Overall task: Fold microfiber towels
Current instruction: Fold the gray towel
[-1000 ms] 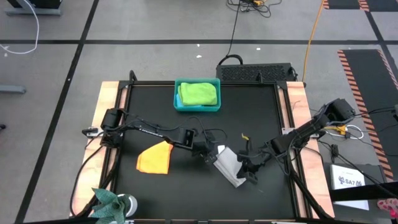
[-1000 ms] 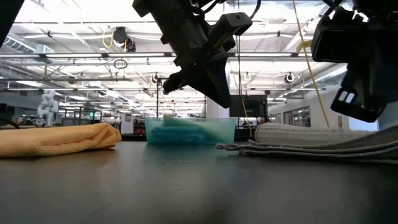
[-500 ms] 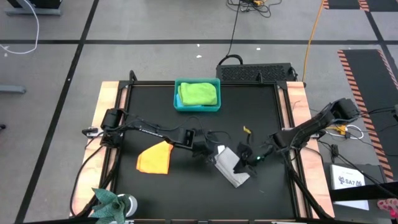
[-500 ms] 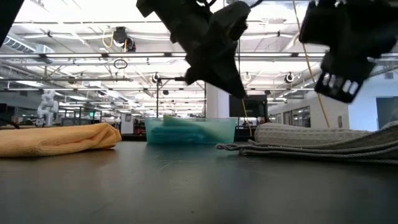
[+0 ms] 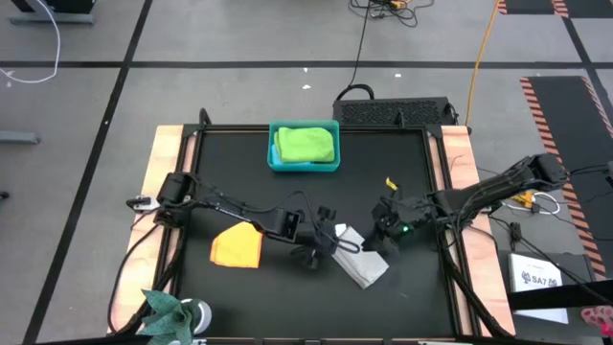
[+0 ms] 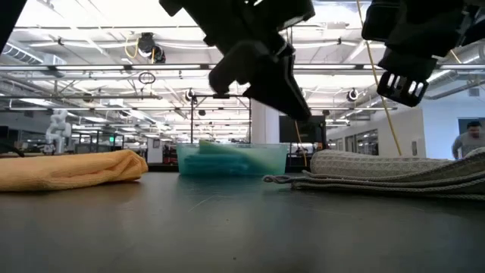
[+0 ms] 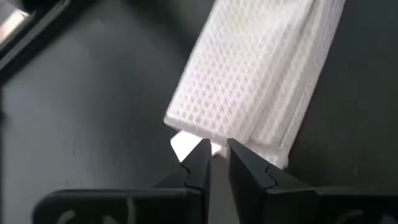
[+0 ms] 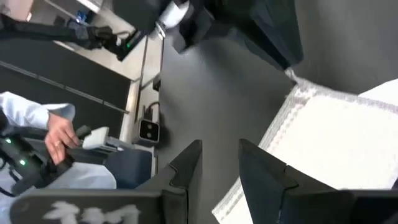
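A light grey towel [image 5: 362,261] lies folded into a narrow strip right of the table's middle, flat on the black top [image 6: 383,171]. My left gripper [image 7: 216,155] hovers at the strip's left end, its fingers a narrow gap apart and the towel's edge and white label [image 7: 182,147] just beyond their tips. My right gripper [image 5: 385,233] hangs open above the strip's far right side [image 8: 221,155]. An orange-yellow towel [image 5: 238,246] lies folded to the left. A lime green towel [image 5: 305,144] sits in the teal bin [image 5: 305,167].
The bin stands at the table's far middle edge. A potted plant [image 5: 172,311] sits at the near left corner. A black box [image 5: 395,110] lies beyond the far edge. A person's hand [image 8: 59,134] shows off the table, holding a controller. Bare black top lies near the camera.
My right gripper has risen off the grey towel and drawn back toward the table's far right. My left gripper has rolled about its own axis and shifted a little toward the near edge beside the towel's left end. The towel has stayed flat.
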